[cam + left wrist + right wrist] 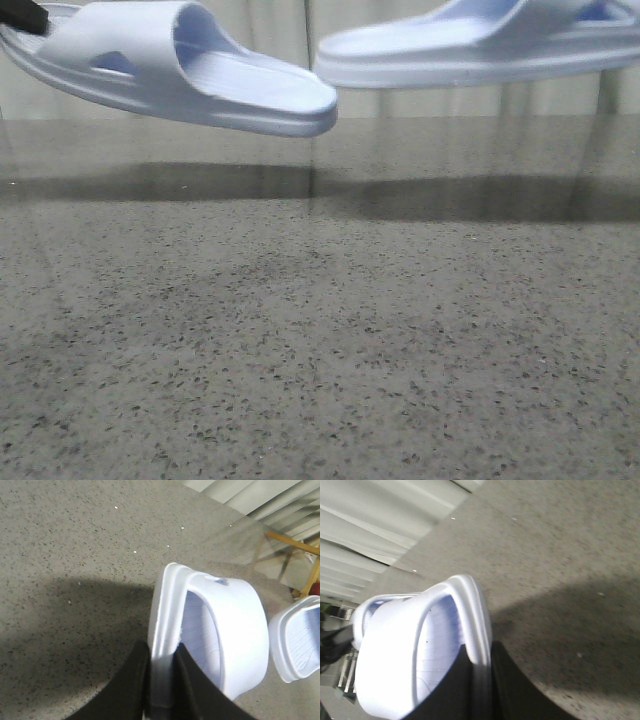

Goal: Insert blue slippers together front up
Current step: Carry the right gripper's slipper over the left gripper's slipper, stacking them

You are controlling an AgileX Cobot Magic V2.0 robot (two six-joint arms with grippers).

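Two blue slippers [180, 70] [480, 45] airborne across top of frame above tabletop [320, 330], tips near; each arm's jaws clamp one slipper's sole edge.

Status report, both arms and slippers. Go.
Left gripper shut on left slipper, airborne. Right gripper shut on right slipper, airborne. Slippers apart, not inserted. Nothing between them; table below.

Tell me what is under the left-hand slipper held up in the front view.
Under the left slipper only bare speckled table and its shadow show. The left gripper pinches its rim, and the right slipper hangs beside it. The sole's underside is not visible.
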